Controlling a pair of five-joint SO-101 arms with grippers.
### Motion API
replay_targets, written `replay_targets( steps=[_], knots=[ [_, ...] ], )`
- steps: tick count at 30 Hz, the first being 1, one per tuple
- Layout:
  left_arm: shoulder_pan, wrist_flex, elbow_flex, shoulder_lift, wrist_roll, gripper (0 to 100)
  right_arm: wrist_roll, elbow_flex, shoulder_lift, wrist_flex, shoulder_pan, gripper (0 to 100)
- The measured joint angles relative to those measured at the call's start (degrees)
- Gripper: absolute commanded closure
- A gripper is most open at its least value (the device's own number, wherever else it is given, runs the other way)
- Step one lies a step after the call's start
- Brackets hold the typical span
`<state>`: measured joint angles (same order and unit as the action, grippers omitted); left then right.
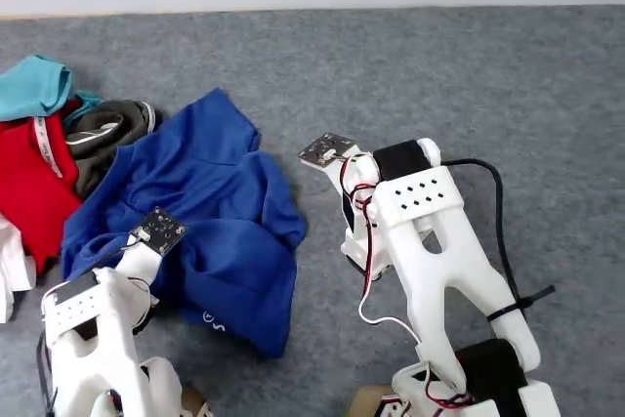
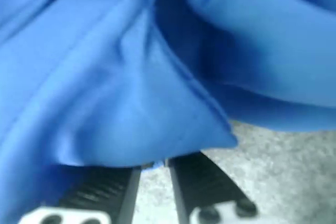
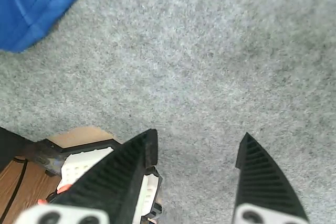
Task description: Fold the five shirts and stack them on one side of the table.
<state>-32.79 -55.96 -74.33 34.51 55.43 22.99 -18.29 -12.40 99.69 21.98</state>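
Observation:
A crumpled blue shirt [image 1: 215,212] lies left of the table's middle. My left gripper [image 2: 155,162] is at its near left edge, jaws nearly together, and a fold of the blue shirt [image 2: 131,93] covers the fingertips and dips between them. A red shirt [image 1: 29,192], a teal shirt [image 1: 34,85], a dark olive shirt [image 1: 107,134] and a white shirt [image 1: 8,266] are heaped at the far left. Just right of the blue shirt, my right gripper [image 3: 197,145] hangs open over bare grey mat, holding nothing. A corner of the blue shirt [image 3: 37,3] lies beyond it.
The grey felt mat [image 1: 459,85] covers the table, with free room across the right half and the back. The right arm [image 1: 430,231] stands right of centre with a black cable [image 1: 498,212] looping beside it. A wooden table edge [image 3: 79,136] lies beside my base.

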Motion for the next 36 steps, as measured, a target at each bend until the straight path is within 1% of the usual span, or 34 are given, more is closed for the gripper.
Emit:
replay_targets(
  steps=[3, 12, 16, 19, 23, 26, 30, 36],
  knots=[
    [-0.5, -3.5, 4.1, 0.1, 0.0, 99, 0.0, 0.0, 0.0, 0.0, 0.0, 74.6],
    [-0.5, -20.4, 21.0, 0.1, -0.5, 100, 0.0, 0.0, 0.0, 0.0, 0.0, 74.6],
    [-0.5, -25.8, 30.2, 0.1, -4.6, 100, 0.0, 0.0, 0.0, 0.0, 0.1, 74.6],
    [-0.7, -28.2, 36.7, 0.1, -9.8, 100, 0.0, 0.0, 0.0, 0.0, 2.9, 74.6],
    [-3.1, -29.4, 42.6, 0.1, -15.5, 100, 0.0, 0.0, 0.0, -0.9, 7.2, 74.6],
    [-6.4, -29.4, 44.6, 0.1, -18.2, 100, 0.0, 0.0, 0.0, -3.7, 10.4, 74.4],
    [-11.2, -27.9, 44.5, 0.1, -20.0, 100, 0.0, 0.0, 0.0, -6.2, 14.2, 74.3],
    [-18.7, -22.3, 40.3, 0.0, -21.2, 100, 0.0, 0.0, 2.3, -7.9, 21.1, 74.3]
  ],
)
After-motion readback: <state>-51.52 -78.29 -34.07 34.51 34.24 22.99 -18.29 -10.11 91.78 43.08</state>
